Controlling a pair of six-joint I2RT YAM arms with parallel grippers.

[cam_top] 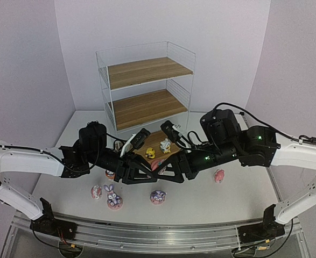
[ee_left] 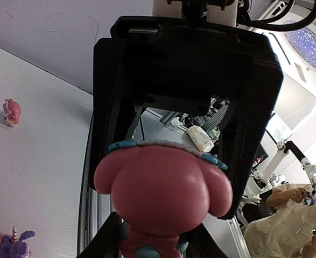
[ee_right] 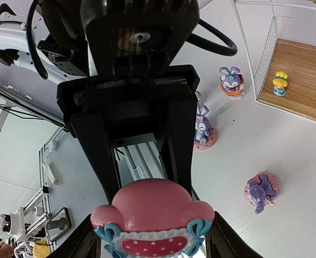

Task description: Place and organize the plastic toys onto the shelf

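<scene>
Pink toy (cam_top: pixel 158 163): where does it sit? — DESK

Dead centre of the overhead view, over the table (cam_top: pixel 201 201). It is caught between two black grippers that meet nose to nose in front of the shelf (cam_top: pixel 147 70). — PHOTOGRAPHER

Which fingers have it? — DESK

Both sets, from opposite ends. In the right wrist view the right gripper (ee_right: pixel 152 244) has the toy at lower centre, its dotted bow and blue frills towards the lens. One finger sits hard against each flank, so the gap is middling, as wide as the toy. In the left wrist view the left gripper (ee_left: pixel 155 244) stands narrow. Its fingers (ee_left: pixel 108 236) lie flush against the slimmer red-and-teal part at the bottom edge, and the round pink bulk swells above them. — PHOTOGRAPHER

And the other figures? — DESK

Two small yellow toys (cam_top: pixel 151 153) stand on the shelf's lowest board (cam_top: pixel 156 137), just above the grippers in the overhead frame. The rest stand on the table, across the lower part of that frame. There is a bunny (cam_top: pixel 113 198) at lower left with a pink-white figure (cam_top: pixel 96 191) just to its left. A purple figure (cam_top: pixel 158 196) sits at lower centre and a pink figure (cam_top: pixel 219 175) at right, well apart from the others. — PHOTOGRAPHER
</scene>
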